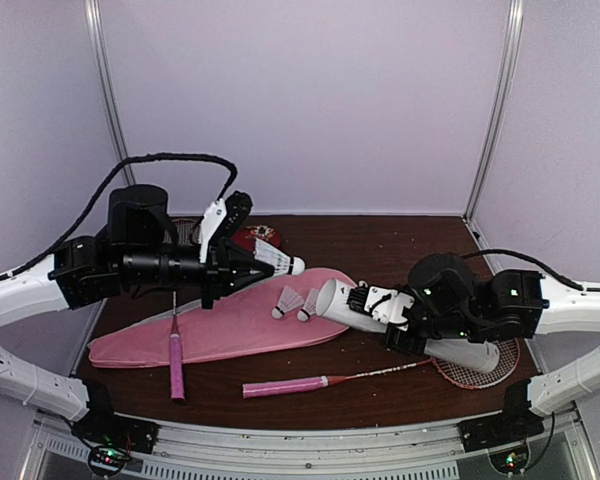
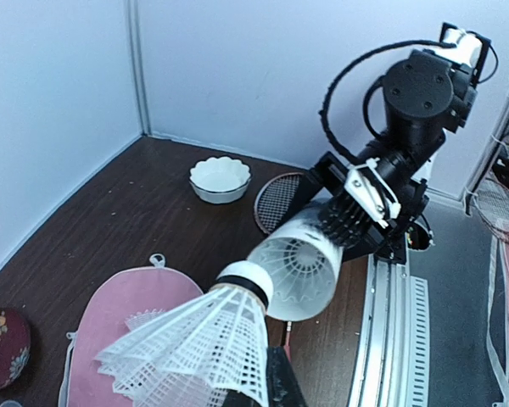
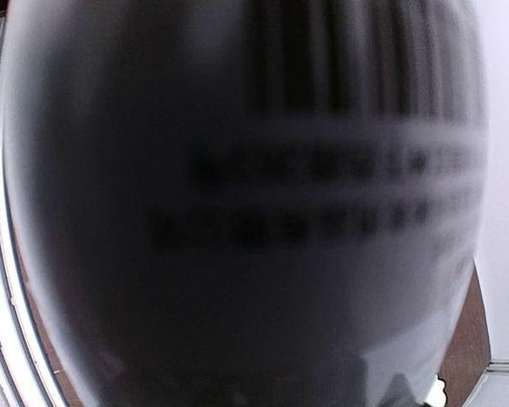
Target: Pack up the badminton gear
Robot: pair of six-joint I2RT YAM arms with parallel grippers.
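My left gripper (image 1: 263, 263) is shut on a white feather shuttlecock (image 1: 283, 263), held in the air with its cork pointing right. In the left wrist view that shuttlecock (image 2: 199, 343) fills the foreground beside one dark finger (image 2: 282, 383), its cork just in front of the tube's open mouth (image 2: 301, 267). My right gripper (image 1: 377, 310) is shut on the long white tube (image 1: 342, 306), tilted with its mouth facing left. The tube's printed wall (image 3: 237, 212) blocks the right wrist view. Two shuttlecocks (image 1: 288, 302) (image 1: 308, 305) lie on the pink bag (image 1: 220, 330). One racket (image 1: 177, 365) lies across the bag, the other (image 1: 285, 386) near the front.
A small dark red dish (image 1: 250, 238) sits behind the left gripper. A white scalloped bowl (image 2: 220, 179) stands near the right wall, with a racket head (image 2: 280, 199) next to it. A metal rail (image 2: 399, 322) runs along the table's near edge. Walls close three sides.
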